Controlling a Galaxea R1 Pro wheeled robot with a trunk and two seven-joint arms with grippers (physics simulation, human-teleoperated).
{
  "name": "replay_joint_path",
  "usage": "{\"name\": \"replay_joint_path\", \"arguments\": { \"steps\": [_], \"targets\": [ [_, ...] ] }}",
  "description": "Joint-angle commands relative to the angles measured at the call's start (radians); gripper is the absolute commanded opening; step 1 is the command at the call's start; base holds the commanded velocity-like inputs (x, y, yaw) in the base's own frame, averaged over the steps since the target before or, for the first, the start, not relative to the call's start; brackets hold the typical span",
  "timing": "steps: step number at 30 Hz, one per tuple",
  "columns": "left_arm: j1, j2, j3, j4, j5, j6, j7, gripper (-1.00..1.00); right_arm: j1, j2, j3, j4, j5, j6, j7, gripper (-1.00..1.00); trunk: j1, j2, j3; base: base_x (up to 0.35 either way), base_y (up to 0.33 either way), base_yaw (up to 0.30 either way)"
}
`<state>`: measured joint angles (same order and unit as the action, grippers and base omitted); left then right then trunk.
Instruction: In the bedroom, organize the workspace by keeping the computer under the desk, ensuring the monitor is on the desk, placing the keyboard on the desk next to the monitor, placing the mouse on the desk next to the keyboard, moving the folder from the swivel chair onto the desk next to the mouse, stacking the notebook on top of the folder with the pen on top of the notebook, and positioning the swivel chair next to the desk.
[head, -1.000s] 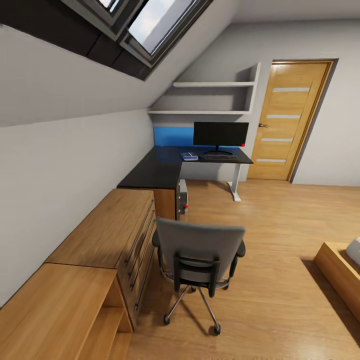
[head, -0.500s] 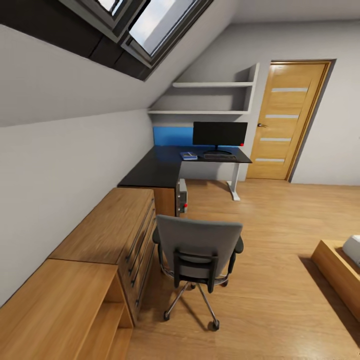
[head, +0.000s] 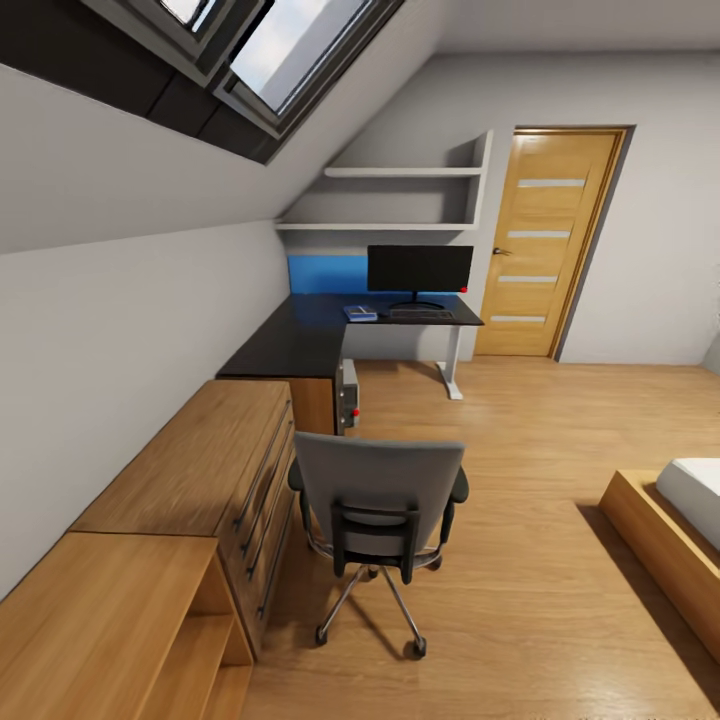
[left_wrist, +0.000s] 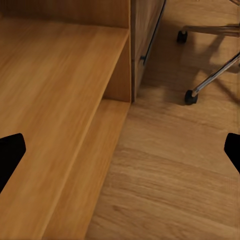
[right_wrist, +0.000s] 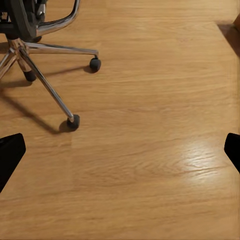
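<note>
The swivel chair is seen from behind in the head view, standing on the light wood floor just beside a light wooden dresser, well short of the desk. The L-shaped desk is set in the far corner under two wall shelves. On its glossy black top the monitor stands upright, with the keyboard lying just in front of its stand. The blue folder lies beside the keyboard, on the side away from the door; something darker seems to rest on it, but it is too small to be named. The computer is tucked under the desk's near end, its red dot showing. A corner of the low bed is seen at the right edge.

In the left wrist view, two dark fingertips of the left gripper are seen wide apart with nothing between them; a low wooden shelf unit and the floor lie beyond the jaws, with two chair casters further out. In the right wrist view the right gripper is likewise spread wide and empty, bare floor lying between the jaws and the chair's chrome base beyond one fingertip
</note>
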<state>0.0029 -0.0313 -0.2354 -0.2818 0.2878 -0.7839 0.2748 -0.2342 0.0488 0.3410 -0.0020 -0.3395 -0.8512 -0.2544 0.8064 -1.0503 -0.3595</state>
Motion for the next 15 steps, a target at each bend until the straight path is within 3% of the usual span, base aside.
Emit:
{"name": "replay_joint_path", "arguments": {
  "steps": [1,15],
  "targets": [
    [0.000,0.000,-0.009,-0.003,0.008,-0.002,0.005,1.00,-0.001,0.000,0.009,0.000,-0.004,-0.002,-0.006,1.00,0.000,-0.001,-0.001,0.000,0.000,-0.038],
    [0.000,-0.013,-0.011,-0.009,0.008,-0.002,0.003,1.00,-0.001,-0.005,0.009,0.002,-0.004,-0.002,-0.006,1.00,0.000,-0.001,0.000,0.000,0.000,-0.010]
  ]
}}
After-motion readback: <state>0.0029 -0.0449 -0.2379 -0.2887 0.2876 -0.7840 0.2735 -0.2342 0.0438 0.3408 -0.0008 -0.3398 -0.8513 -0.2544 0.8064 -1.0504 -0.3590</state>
